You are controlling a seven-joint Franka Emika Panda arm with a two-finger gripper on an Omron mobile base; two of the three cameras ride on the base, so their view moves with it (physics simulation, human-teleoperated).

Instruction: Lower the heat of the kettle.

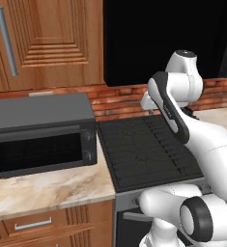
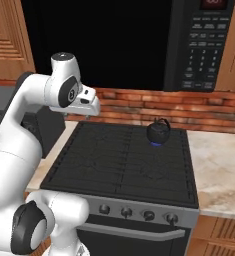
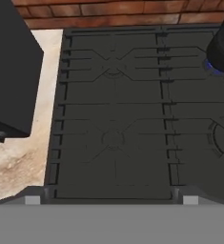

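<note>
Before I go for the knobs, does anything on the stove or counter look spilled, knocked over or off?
Nothing stands out. The small glossy black kettle stands upright on the black stove's back right burner over a blue flame; the black boxy toaster oven sits square on the counter.

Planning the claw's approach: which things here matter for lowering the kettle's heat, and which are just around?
Job:
kettle on the lit back right burner
blue flame
stove knobs

Just around:
toaster oven
microwave
</note>
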